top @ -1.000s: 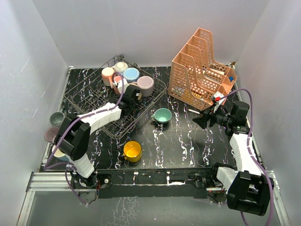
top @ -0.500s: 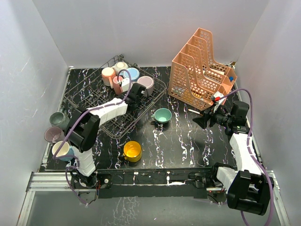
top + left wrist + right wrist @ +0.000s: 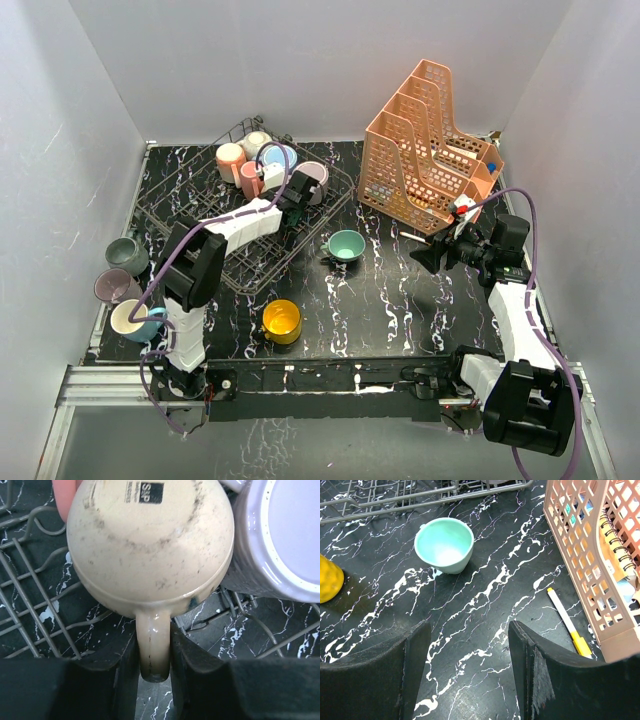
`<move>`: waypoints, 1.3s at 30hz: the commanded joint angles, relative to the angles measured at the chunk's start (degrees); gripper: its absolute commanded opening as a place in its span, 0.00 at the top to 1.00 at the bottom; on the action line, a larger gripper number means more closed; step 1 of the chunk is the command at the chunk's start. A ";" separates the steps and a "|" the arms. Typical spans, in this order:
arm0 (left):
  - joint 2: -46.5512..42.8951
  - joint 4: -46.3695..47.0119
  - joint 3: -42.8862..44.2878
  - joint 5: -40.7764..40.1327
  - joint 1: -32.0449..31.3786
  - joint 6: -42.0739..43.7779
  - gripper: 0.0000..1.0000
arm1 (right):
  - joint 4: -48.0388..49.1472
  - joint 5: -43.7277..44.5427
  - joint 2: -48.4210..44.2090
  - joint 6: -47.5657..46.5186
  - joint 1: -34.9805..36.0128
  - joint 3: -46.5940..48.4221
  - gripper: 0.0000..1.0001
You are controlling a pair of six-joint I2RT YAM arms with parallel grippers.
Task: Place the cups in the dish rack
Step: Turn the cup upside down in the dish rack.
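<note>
Near: left gripper (image 3: 154, 662) almost closed, pinching the handle of the upturned cream cup (image 3: 150, 545) over the dish rack (image 3: 30, 620). Thin handle hold, so the cup may swivel or bump the lilac cup (image 3: 280, 535) close on its right. The right gripper (image 3: 467, 650) is wide open and empty, teal cup (image 3: 445, 542) ahead.

Left tool (image 3: 155, 647) tight on the handle of the tan cup (image 3: 150, 545), arm outstretched; right tool (image 3: 469, 635) agape.

Underside of the cream mug (image 3: 150, 545), left wrist view: a black square stamp (image 3: 151, 491) bears white letters "S" and "P", with an unclear character between. The small print beside it is illegible.
</note>
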 commanded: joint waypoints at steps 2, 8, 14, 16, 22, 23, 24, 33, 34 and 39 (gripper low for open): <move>-0.11 0.03 2.21 1.91 -0.11 -1.09 0.67 | 3.07 0.30 -0.07 -1.01 -0.43 1.07 0.35; -2.07 0.51 1.46 3.92 -0.11 -0.49 0.55 | 3.07 0.47 0.03 -1.10 -0.43 1.01 0.35; -5.49 2.64 -0.48 7.50 -0.11 0.15 0.52 | 3.07 -0.28 -0.17 -1.36 -0.43 0.85 0.34; -6.71 3.22 -1.06 8.59 -0.11 0.15 0.51 | 3.15 -0.61 -0.44 -1.50 -0.52 0.71 0.34; -11.98 4.00 -4.26 11.19 -0.11 -0.76 0.51 | 3.16 -1.01 -0.59 -1.63 -0.52 0.46 0.34; -13.07 4.50 -5.11 11.79 -0.12 -0.97 0.51 | 3.16 -1.08 -0.55 -1.66 -0.60 0.53 0.34; -14.36 5.29 -6.14 12.53 -0.09 -1.07 0.51 | 3.16 -1.12 -0.55 -1.71 -0.61 0.54 0.34; -27.05 16.75 -18.20 23.79 -0.11 -0.38 0.51 | 3.18 -1.47 -0.31 -1.94 -0.77 0.25 0.34; -28.33 17.29 -19.19 24.61 -0.11 -0.38 0.51 | 3.19 -1.53 -0.29 -1.97 -0.78 0.27 0.34; -34.37 17.64 -23.42 27.98 0.06 -0.50 0.50 | 3.24 -1.56 0.13 -2.07 -0.87 0.18 0.34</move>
